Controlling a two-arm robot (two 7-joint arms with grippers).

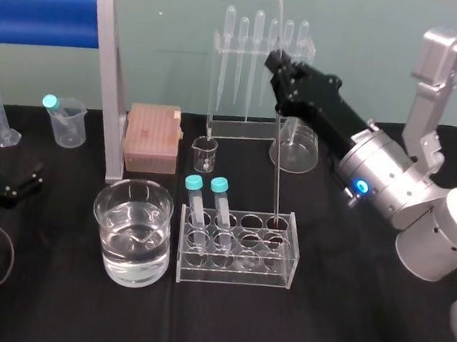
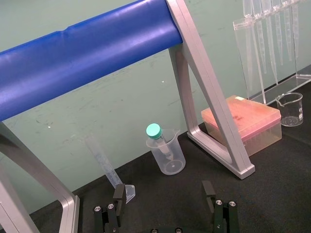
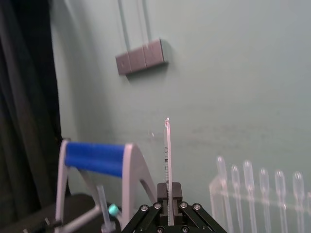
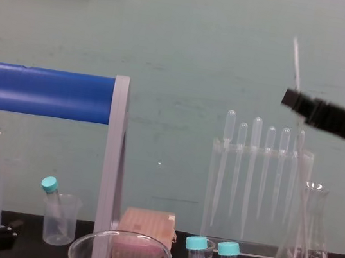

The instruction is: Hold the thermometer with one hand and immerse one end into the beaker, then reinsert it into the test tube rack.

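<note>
One tool — the right gripper (image 1: 279, 64) — is clamping the thermometer (image 1: 278, 168) high up, its foot sitting in a rack (image 1: 234, 271) hole at 3 o'clock from the beaker (image 1: 114, 245); a sideways pull would be risking snapped glass or a tipped rack. Left gripper (image 2: 164, 190) is idling, spread, at 9 o'clock

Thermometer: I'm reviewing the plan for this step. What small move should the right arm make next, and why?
Probably, if the dip is pending, lift straight up. The right gripper is shut on the thermometer high up, its lower end sits in the test tube rack, and it must clear that hole before swinging left to the water-filled beaker. The left gripper lies parked at the left.
</note>
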